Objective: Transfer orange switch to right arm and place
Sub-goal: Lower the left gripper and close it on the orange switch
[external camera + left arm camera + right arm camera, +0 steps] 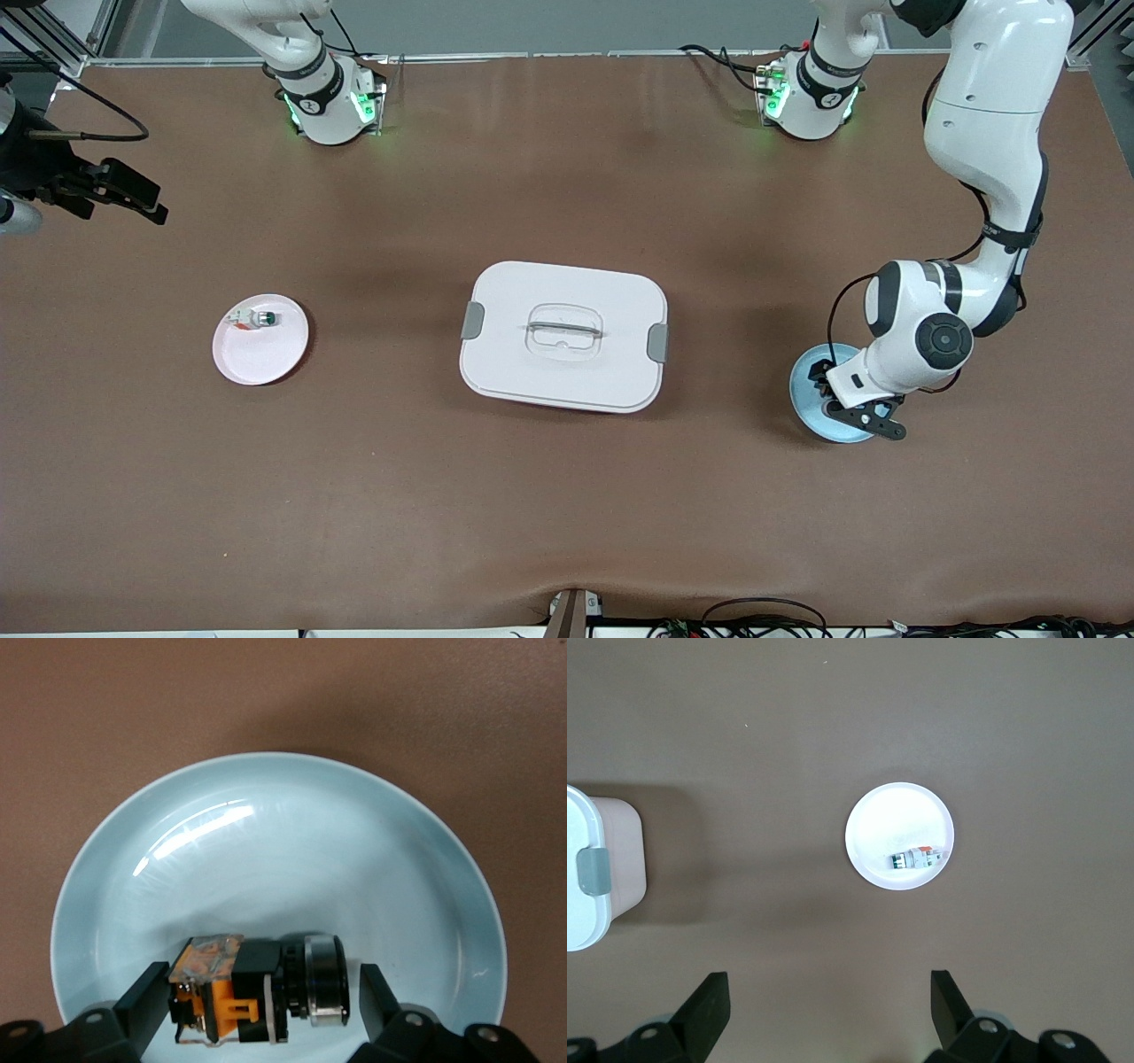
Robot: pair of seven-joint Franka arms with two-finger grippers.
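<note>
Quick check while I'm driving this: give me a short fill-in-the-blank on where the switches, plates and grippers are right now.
1. The tiny black push-button switch with orange marks lies on its side in the round pale ____ plate.
2. The left gripper has one finger at each end of that switch, its jaws ____.
3. The small white switch with a green cap lies in the round ____ plate.
4. The right gripper hangs over bare ____ table.

Missing words: blue; open; pink; brown

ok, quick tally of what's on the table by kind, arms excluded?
Plates: 2, the blue plate at the left arm's end and the pink plate on the right arm's side
Switches: 2, the orange switch in the blue plate and the green-capped switch in the pink plate
Lidded boxes: 1, the white box mid-table
Total: 5
</note>
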